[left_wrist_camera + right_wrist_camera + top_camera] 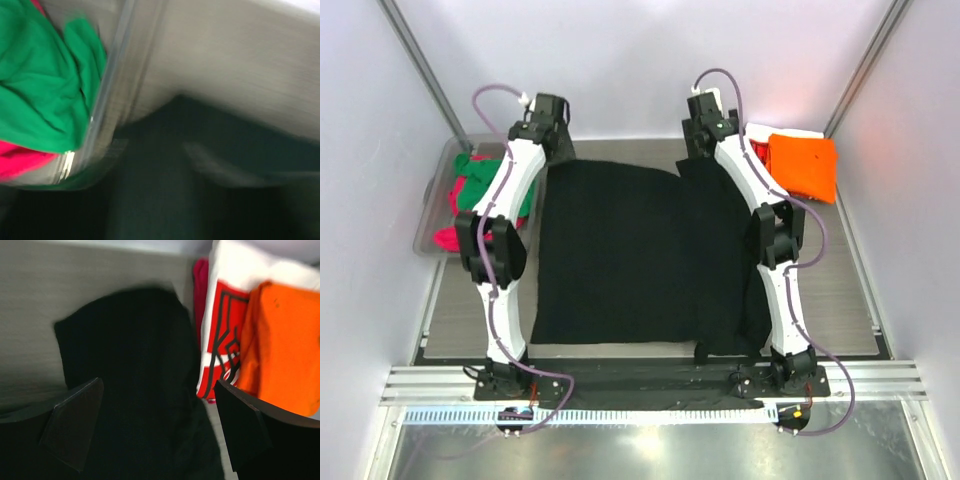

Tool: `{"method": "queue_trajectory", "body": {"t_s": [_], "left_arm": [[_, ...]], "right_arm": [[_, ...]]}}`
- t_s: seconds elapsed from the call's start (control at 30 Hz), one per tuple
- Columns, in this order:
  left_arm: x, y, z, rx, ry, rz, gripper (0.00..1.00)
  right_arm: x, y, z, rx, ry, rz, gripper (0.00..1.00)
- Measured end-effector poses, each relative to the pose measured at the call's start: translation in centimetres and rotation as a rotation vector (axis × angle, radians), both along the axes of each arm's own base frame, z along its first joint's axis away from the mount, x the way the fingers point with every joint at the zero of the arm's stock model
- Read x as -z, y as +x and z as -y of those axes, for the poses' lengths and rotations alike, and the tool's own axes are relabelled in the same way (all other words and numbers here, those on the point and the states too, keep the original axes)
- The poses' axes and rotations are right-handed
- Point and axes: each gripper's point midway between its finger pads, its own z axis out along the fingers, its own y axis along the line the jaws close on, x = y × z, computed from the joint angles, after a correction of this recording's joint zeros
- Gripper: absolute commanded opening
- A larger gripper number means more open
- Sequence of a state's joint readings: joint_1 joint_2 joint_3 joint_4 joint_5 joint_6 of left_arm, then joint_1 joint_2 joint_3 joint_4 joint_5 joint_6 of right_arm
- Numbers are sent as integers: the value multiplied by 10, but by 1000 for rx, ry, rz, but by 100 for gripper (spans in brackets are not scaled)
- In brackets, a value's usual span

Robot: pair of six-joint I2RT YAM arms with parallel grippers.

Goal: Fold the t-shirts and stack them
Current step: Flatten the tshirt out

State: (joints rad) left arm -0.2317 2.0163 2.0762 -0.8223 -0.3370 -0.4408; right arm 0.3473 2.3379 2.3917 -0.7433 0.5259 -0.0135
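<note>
Top view: the black t-shirt [620, 250] lies spread flat mid-table [840, 300], with both arms at its far edge. I judge it is being folded; the next move needs both far corners pinched.
Left wrist: blurred. A green t-shirt [40, 85] sits in the bin [107, 100]; I cannot tell how the left jaws stand.
Right wrist: the right jaws are wide and empty above black cloth, with the orange t-shirt [285, 350] beside.

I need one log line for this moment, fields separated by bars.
black t-shirt spread on table | right fingers open above its far edge | orange tee on red-and-white tee | green tee, magenta tee in bin
</note>
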Motion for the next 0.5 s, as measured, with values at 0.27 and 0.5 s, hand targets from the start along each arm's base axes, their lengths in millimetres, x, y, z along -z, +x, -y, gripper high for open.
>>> {"method": "queue_trajectory", "body": {"t_s": [0.27, 0.5], "left_arm": [[88, -44, 2, -21, -68, -255, 74], [65, -85, 17, 24, -128, -172, 72]], "right_arm": [[25, -56, 5, 16, 90, -102, 100], [-2, -124, 5, 0, 287, -59, 100]]}}
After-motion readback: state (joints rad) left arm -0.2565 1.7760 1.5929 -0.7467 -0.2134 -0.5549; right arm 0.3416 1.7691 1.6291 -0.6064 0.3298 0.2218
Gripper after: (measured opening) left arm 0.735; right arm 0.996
